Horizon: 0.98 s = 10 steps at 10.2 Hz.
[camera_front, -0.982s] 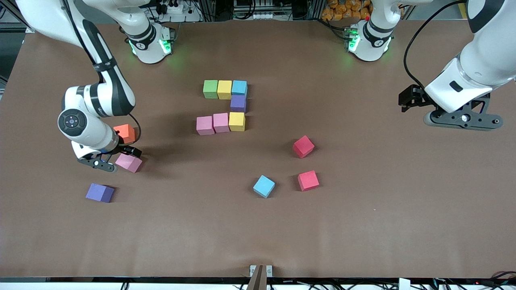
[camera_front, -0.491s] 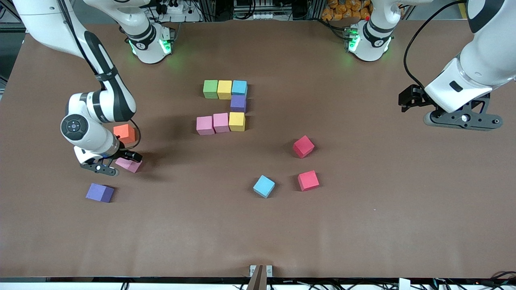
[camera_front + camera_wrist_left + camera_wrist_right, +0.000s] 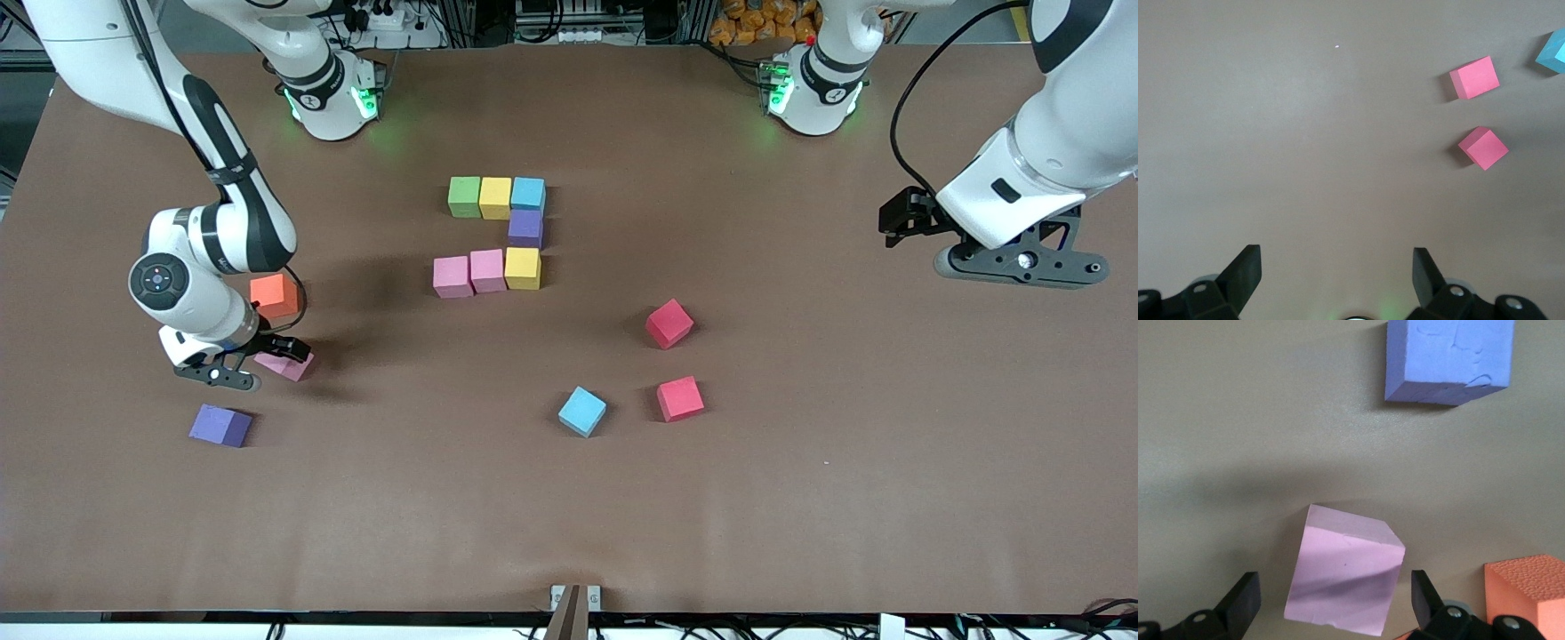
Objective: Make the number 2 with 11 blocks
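Brown bench: the partial number 2 sits upper centre, seven blocks in three rows. Loose red, red and light blue blocks lie lower centre. Mid-left, right claw, fingers apart, straddles a pink block, untouched; orange block crowds beside, purple block below. Left claw waits, spread, empty.
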Each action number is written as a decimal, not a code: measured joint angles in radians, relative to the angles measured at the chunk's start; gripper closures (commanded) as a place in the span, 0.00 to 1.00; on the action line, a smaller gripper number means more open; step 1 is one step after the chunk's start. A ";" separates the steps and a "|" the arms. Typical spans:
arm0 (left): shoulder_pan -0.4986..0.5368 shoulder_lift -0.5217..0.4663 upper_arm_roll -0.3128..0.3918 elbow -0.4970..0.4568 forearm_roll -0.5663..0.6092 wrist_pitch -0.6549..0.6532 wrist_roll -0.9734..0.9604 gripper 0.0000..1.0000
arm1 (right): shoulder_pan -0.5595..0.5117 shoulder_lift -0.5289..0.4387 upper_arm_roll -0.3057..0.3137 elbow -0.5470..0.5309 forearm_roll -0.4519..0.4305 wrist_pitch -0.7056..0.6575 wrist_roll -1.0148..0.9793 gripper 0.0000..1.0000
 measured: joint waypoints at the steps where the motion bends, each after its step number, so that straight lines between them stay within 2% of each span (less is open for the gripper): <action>1: 0.000 0.000 0.000 0.000 0.000 0.000 0.000 0.00 | -0.009 0.003 0.000 0.000 0.000 0.010 -0.009 0.00; 4: 0.000 0.000 0.000 0.000 0.000 0.000 0.000 0.00 | -0.015 0.012 0.002 -0.001 0.099 0.018 -0.024 0.00; 10: 0.000 0.000 0.000 0.000 -0.001 0.000 0.000 0.00 | -0.025 0.014 0.001 -0.010 0.114 0.018 -0.067 0.00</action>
